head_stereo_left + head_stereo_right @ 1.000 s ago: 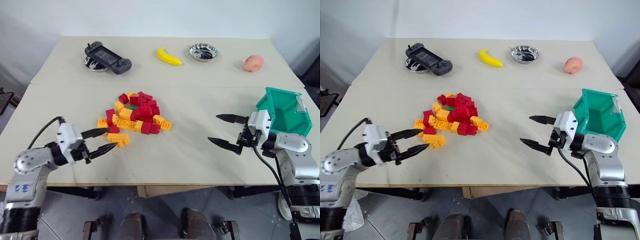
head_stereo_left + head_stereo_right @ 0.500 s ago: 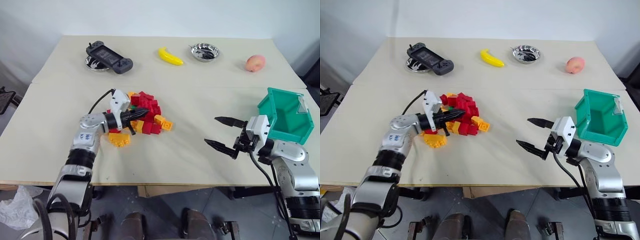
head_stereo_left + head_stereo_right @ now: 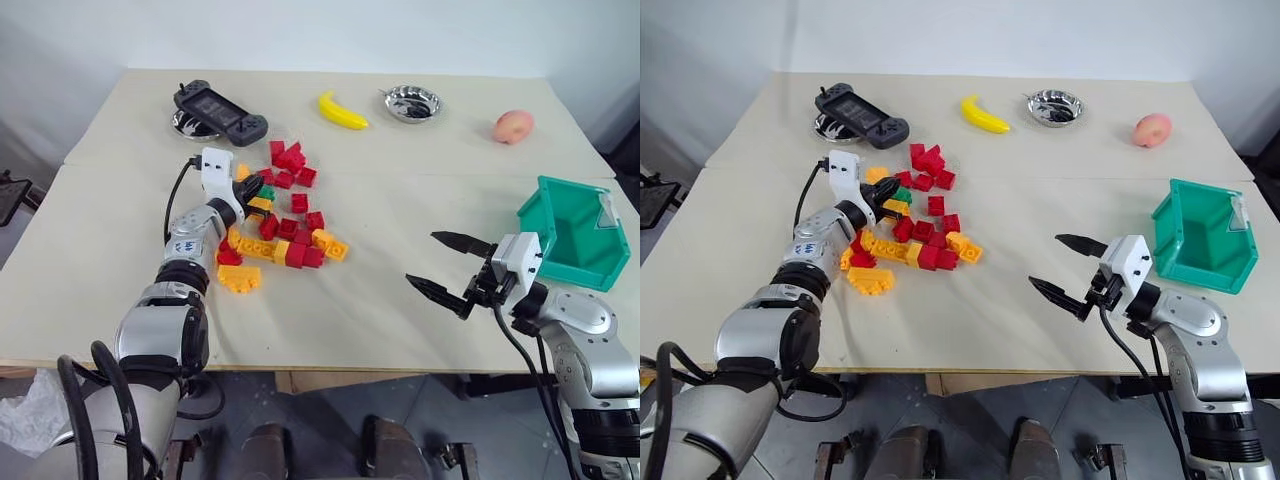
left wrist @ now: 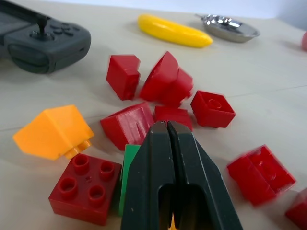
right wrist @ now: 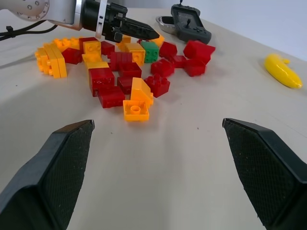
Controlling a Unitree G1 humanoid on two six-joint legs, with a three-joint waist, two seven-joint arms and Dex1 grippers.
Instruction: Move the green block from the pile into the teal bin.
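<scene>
The pile (image 3: pixel 287 218) of red, orange and yellow bricks lies spread out left of the table's middle. The green block (image 3: pixel 266 192) rests on the table at the pile's left side, between red bricks. My left gripper (image 3: pixel 250 190) is shut with nothing between its fingers, and its tip is right over the green block (image 4: pixel 128 160), which the fingers partly hide. My right gripper (image 3: pixel 426 262) hovers open and empty over bare table, left of the teal bin (image 3: pixel 572 262) at the table's right edge.
Along the far side lie a dark game controller (image 3: pixel 220 108), a banana (image 3: pixel 340 110), a small steel bowl (image 3: pixel 413 102) and a peach (image 3: pixel 513 126). Bare tabletop stretches between the pile and the bin.
My left arm swung forward into the pile while its fingers shut. Several red bricks were pushed toward the far side, and the green block now lies exposed. The right gripper has barely moved.
</scene>
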